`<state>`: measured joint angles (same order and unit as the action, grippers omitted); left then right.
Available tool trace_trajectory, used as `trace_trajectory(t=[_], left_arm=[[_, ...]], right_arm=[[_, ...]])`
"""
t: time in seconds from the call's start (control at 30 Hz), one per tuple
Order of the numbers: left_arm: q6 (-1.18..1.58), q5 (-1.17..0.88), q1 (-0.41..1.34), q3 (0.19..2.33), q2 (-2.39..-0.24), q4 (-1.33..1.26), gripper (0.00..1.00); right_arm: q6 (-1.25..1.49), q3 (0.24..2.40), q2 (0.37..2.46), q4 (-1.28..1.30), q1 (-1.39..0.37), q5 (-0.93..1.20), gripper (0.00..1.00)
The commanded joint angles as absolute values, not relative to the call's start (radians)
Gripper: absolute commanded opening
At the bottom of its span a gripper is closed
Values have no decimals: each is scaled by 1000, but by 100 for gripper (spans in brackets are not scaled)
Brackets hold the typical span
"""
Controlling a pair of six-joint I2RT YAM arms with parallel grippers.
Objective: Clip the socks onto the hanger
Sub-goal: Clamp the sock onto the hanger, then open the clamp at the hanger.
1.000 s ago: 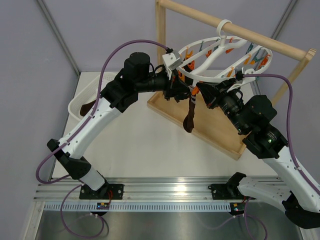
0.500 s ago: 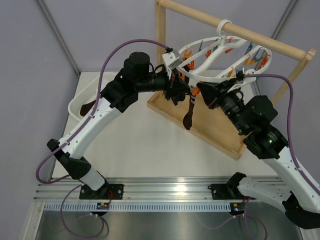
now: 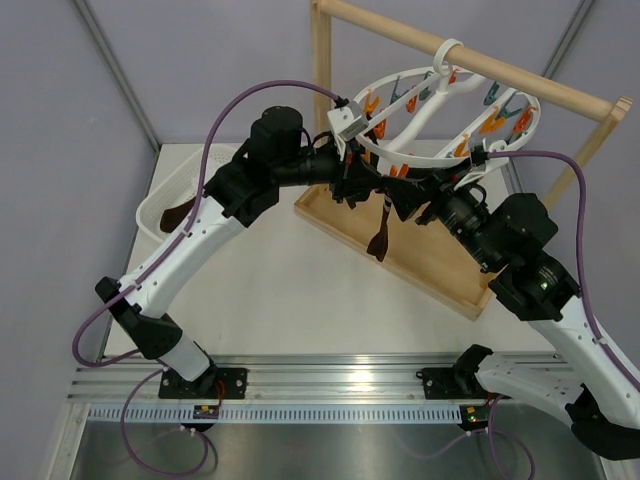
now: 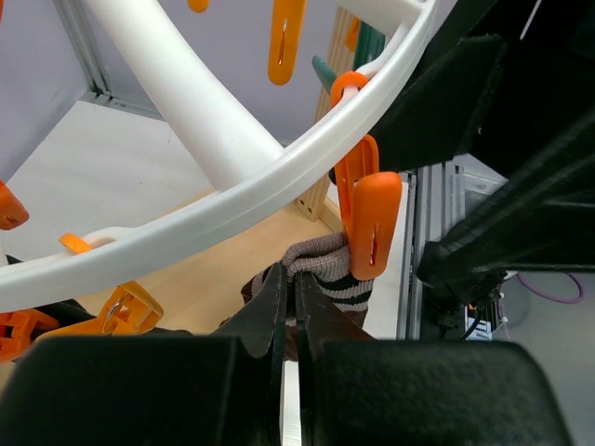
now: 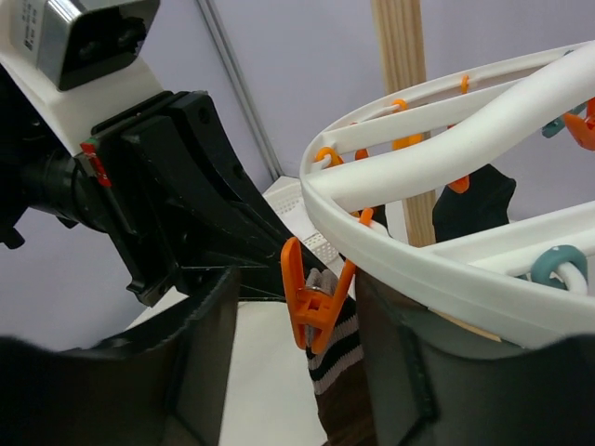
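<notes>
The hanger (image 3: 432, 108), a white ring with orange and teal clips, hangs by its hook from the wooden rail. A brown sock (image 3: 382, 228) with a striped cuff dangles below its near rim. In the left wrist view an orange clip (image 4: 368, 221) is clamped on the sock's cuff (image 4: 337, 277), and my left gripper (image 4: 291, 276) is shut on the cuff edge just beside the clip. In the right wrist view my right gripper (image 5: 302, 288) is open, its fingers (image 5: 200, 358) standing on either side of the same clip (image 5: 311, 295) without touching it. The sock (image 5: 339, 376) hangs down between them.
The wooden stand's flat base board (image 3: 435, 268) sits under the hanger. A white mesh basket (image 3: 158, 203) with a dark sock (image 3: 180, 214) stands at the left. Another dark sock (image 5: 476, 200) hangs from the far side of the ring.
My right gripper has opened and let go of the orange clip, which now pinches the sock. The hanger ring has swung up a little. The left gripper stays shut on the cuff.
</notes>
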<state>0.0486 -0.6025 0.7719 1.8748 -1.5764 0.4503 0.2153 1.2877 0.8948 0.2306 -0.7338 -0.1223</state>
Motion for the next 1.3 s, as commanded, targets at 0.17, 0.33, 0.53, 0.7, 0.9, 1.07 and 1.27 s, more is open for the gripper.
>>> trace_trajectory(t=[0.17,0.33,0.53,0.7,0.9,1.07,1.27], left_arm=[[80,-581,775,1830,-1537,387,25],[123,-538,752,1772,-1494,379,79],[186,-450,695,1614,-1407,393,99],[216,-261,629,1450,-1299,481,99],[357,-268,350,1318,-1253,580,99],[319,-216,255,1227,-1204,588,99],[276,-207,232,1057,-1105,453,99]], right_arm=[[232,1308,870,282,-742,-103,73],[233,1321,857,337,-742,-133,77],[248,1374,859,465,-742,-143,78],[270,1428,845,606,-742,-291,78],[287,1506,880,723,-741,-498,78],[264,1517,933,655,-742,-483,77],[241,1525,1037,546,-742,-448,74]])
